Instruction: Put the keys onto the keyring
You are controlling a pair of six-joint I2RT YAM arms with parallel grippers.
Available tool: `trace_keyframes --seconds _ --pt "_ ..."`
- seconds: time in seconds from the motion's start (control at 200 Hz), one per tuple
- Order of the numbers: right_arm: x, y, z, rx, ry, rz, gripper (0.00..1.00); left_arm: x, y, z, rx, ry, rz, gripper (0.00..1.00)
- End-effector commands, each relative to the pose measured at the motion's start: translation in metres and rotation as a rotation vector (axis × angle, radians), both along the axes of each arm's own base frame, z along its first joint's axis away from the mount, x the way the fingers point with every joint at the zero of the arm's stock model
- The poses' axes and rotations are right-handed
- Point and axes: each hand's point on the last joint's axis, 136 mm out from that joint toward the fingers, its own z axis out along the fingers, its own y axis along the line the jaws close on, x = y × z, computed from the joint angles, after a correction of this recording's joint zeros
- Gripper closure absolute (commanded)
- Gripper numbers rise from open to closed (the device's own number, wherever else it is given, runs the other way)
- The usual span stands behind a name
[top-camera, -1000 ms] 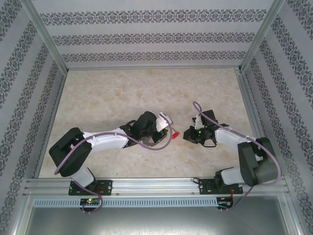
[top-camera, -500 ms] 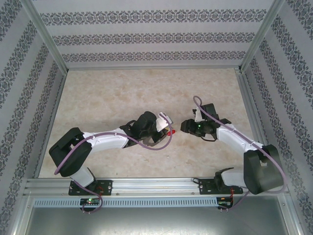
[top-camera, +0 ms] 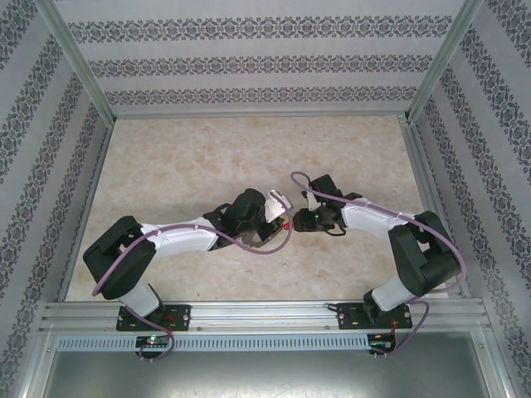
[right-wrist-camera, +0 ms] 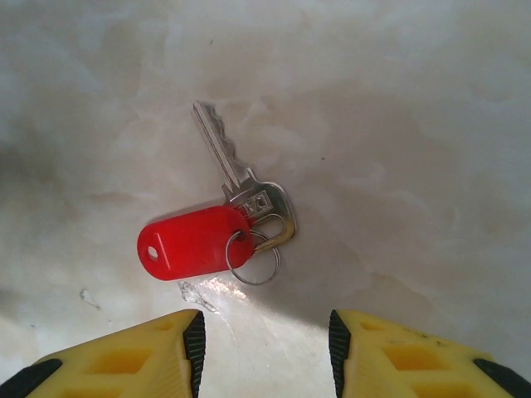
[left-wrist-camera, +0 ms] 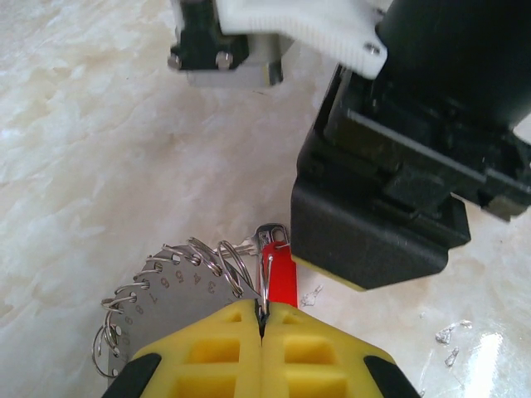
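Observation:
The key lies flat on the marble table, with a red plastic tag [right-wrist-camera: 192, 241], a silvery blade [right-wrist-camera: 217, 143] and a small split ring [right-wrist-camera: 253, 258]. My right gripper [right-wrist-camera: 265, 352] hovers just short of it, open, with nothing between its yellow fingers. The keyring [left-wrist-camera: 178, 290] is a grey numbered plate fringed with small wire rings. My left gripper [left-wrist-camera: 263, 319] is shut on one thin wire ring at its edge. The red tag [left-wrist-camera: 280, 278] sits right beyond those fingertips, partly under the right gripper's black body [left-wrist-camera: 377, 224]. From above, the red tag [top-camera: 287, 225] lies between the left gripper [top-camera: 276, 217] and the right gripper [top-camera: 299, 222].
Bare marble tabletop [top-camera: 249, 157] stretches behind both arms. Patterned walls and metal rails [top-camera: 257, 112] close in the table. A purple cable [top-camera: 249, 245] loops off the left wrist. Small wet-looking specks [left-wrist-camera: 448, 336] dot the table near the key.
My right arm has swung left, bringing its gripper close to the left one and over the red key. The left arm has stayed still.

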Motion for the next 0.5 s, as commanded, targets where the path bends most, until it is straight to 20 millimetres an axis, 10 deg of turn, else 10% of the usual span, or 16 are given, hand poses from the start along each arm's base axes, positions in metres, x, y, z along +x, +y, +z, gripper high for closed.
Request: trace_keyframes --seconds 0.0,0.495 --pt "0.009 -0.002 0.000 -0.083 -0.054 0.047 0.56 0.007 0.003 0.018 -0.049 -0.047 0.021 1.00" --pt "0.025 0.006 -0.010 -0.104 -0.064 0.067 0.67 0.007 0.003 0.013 -0.046 -0.034 0.026 1.00"
